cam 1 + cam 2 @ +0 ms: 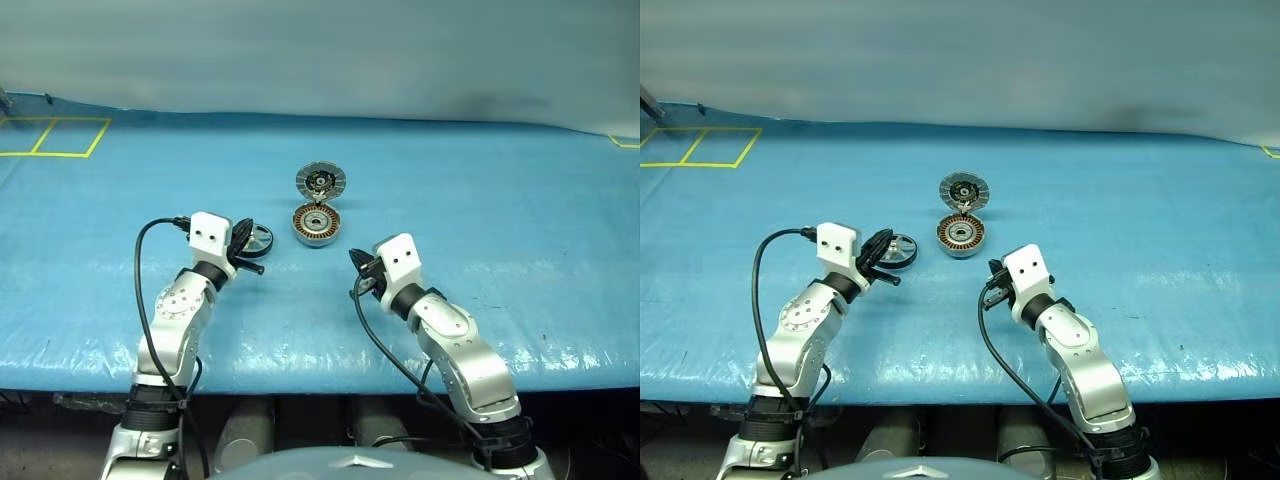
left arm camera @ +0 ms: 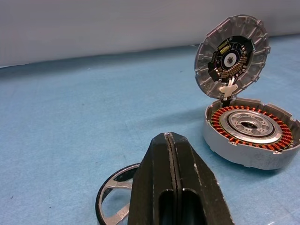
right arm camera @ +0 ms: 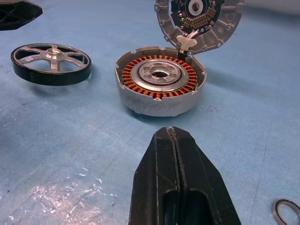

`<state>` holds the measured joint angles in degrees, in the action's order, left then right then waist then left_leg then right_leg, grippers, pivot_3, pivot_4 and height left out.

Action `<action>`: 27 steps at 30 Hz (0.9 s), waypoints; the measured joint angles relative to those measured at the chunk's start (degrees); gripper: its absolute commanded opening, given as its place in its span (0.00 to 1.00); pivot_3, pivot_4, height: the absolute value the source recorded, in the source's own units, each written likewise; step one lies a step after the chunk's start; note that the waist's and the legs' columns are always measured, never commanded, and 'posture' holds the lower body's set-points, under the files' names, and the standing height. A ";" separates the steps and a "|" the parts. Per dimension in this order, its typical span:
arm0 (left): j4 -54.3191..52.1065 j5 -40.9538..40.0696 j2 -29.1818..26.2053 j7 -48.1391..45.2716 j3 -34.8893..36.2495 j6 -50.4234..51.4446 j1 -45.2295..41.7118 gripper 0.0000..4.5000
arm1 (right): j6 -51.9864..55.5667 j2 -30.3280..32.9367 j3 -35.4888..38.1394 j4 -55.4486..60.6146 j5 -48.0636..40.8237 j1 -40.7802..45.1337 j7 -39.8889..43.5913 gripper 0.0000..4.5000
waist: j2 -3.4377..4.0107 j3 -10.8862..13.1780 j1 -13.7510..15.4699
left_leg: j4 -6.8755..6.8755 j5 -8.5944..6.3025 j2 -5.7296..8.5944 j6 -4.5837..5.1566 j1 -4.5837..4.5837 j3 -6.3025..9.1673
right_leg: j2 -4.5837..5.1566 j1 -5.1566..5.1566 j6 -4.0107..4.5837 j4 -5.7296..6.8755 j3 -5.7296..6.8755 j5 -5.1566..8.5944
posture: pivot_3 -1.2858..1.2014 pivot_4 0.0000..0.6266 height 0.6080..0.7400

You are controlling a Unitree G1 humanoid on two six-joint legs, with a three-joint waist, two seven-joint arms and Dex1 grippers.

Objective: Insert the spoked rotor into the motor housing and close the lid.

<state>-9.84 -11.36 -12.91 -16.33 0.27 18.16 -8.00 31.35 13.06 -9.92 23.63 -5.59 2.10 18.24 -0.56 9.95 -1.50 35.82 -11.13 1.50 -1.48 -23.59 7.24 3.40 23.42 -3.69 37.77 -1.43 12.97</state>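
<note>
The motor housing [image 1: 318, 224] sits mid-table, its copper windings showing, and the ribbed lid [image 1: 321, 181] stands open on the hinge at its far side. The spoked rotor [image 1: 260, 238] lies flat on the blue cover just left of the housing. My left gripper [image 1: 243, 243] is shut and empty, with its tip just over the rotor's near-left rim [image 2: 115, 197]. My right gripper [image 1: 361, 263] is also shut and empty, a short way in front and to the right of the housing [image 3: 160, 80], pointing at it.
A blue sheet [image 1: 500, 250] covers the table, whose front edge runs just behind both arms. Yellow tape squares [image 1: 55, 137] mark the far left corner. A small thin metal ring [image 3: 287, 212] lies on the sheet beside my right gripper.
</note>
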 measured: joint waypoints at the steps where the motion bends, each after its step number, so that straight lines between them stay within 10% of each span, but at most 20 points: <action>1: 0.00 0.00 0.01 0.00 -0.06 0.00 0.00 0.00 | 0.00 0.00 0.00 0.00 0.00 0.00 -0.11 0.00 | 0.00 0.00 0.00 | 0.00 0.00 0.00 0.00 0.00 0.00 | 0.00 0.00 0.00 0.00 0.00 0.00 | 0.52 0.24 1.00; 15: -1.13 -0.10 -2.12 -1.22 0.00 0.67 0.43 0.00 | -0.79 -0.32 1.40 0.40 -3.04 -0.19 1.30 0.00 | 0.00 0.00 -0.03 | 0.00 0.00 0.00 0.00 -0.01 0.00 | 0.00 0.00 0.01 0.00 0.00 0.01 | 0.52 0.24 1.00; 20: -3.74 -1.64 -7.95 -5.63 1.02 5.64 1.44 0.27 | 4.35 6.05 4.02 4.14 -7.65 -0.63 6.28 0.04 | 0.00 0.01 -0.05 | -0.02 0.00 -0.01 0.01 -0.01 0.01 | 0.00 0.01 0.06 -0.01 0.02 0.04 | 0.52 0.24 1.00; 27: -9.67 -6.45 -14.61 -14.16 -0.18 13.52 3.87 0.79 | 9.04 12.20 5.89 6.24 -12.78 -1.01 11.57 0.50 | -0.01 0.03 -0.05 | -0.06 -0.01 -0.02 0.01 -0.03 0.01 | 0.02 0.04 0.09 -0.03 0.02 0.06 | 0.52 0.24 1.00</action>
<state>-19.51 -17.81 -27.52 -30.49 0.09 31.68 -4.12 40.39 25.26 -4.03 29.87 -18.37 1.09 29.81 -0.56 9.97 -1.54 35.76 -11.13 1.48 -1.47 -23.62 7.24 3.41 23.46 -3.59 37.74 -1.42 13.04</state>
